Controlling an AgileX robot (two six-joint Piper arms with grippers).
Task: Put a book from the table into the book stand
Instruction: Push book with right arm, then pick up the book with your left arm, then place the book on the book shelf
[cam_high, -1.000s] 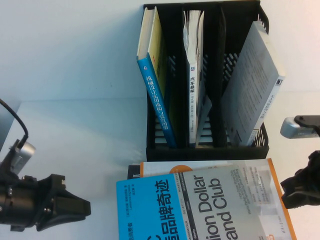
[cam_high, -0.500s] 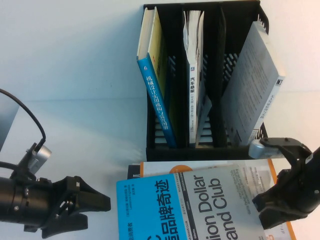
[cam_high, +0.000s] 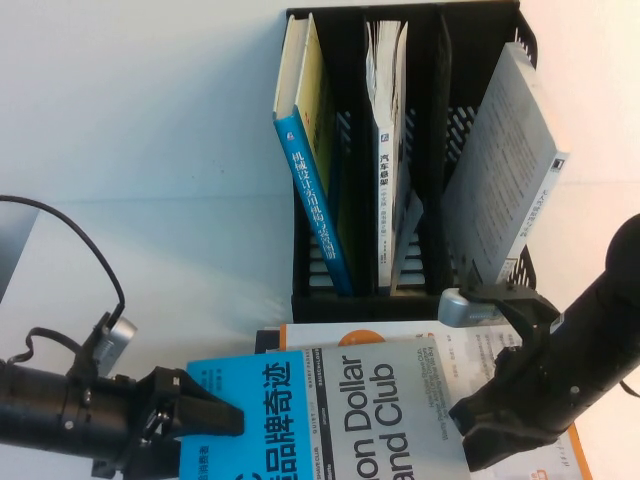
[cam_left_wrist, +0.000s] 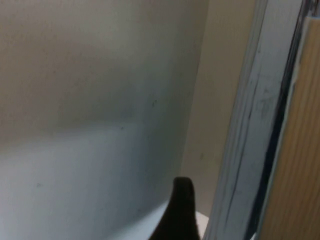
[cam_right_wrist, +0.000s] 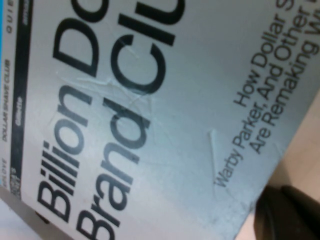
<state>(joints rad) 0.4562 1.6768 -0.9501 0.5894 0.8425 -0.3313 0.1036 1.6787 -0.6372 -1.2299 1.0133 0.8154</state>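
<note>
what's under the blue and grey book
A white, orange-edged book lies under the book; only its far and right edges show, its cover hidden. Left gripper meets the book's left edge, right gripper its right.

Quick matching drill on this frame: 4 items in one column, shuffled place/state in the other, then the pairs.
Items:
1. book
2. blue-spined book
3. left hand
4. right hand

Places/states:
A. leaning in the book stand's leftmost slot
B. over the grey half of the cover
D. at the blue edge of the cover
C. lying flat on the table, on top of another book

Pairs: 1-C, 2-A, 3-D, 4-B
</note>
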